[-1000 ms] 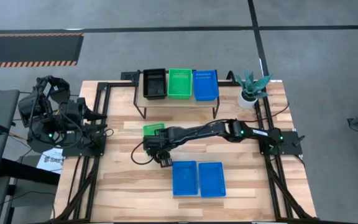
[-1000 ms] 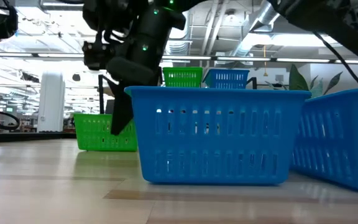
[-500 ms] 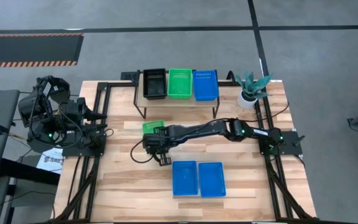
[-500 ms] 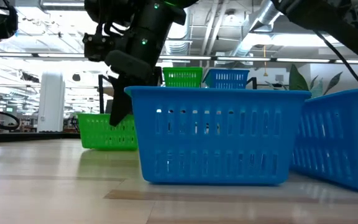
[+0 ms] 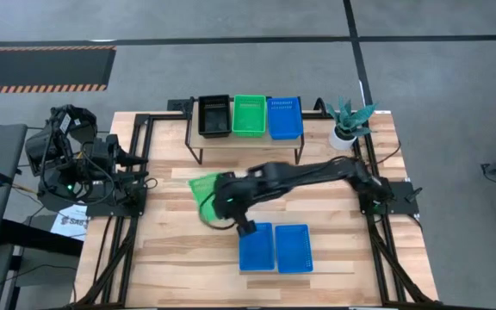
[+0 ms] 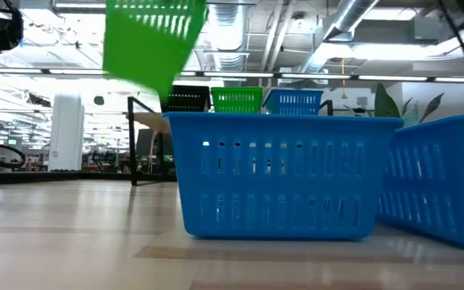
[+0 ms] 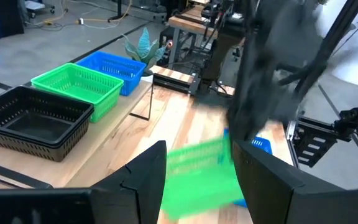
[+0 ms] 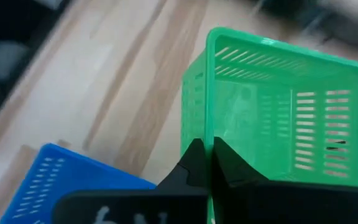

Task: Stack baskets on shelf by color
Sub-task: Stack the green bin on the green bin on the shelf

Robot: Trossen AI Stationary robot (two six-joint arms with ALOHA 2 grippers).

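Green basket [image 5: 203, 190] hangs in the air, pinched at its rim by the right gripper [image 8: 205, 163], and next must go onto the green one on the shelf [image 5: 198, 138]; the left gripper [image 7: 197, 180] waits with fingers spread.

3 baskets [image 5: 249, 116] on shelf [image 5: 248, 139], 2 baskets [image 5: 274, 248] on table [image 5: 162, 258], side by side

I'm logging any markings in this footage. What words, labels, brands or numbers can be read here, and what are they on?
White sheet at the table's left edge, high view: dark print, too small to read.
White markings on the right pincer body, right wrist view: cut off and blurred, unreadable.
Green basket, blue baskets, shelf: no text.
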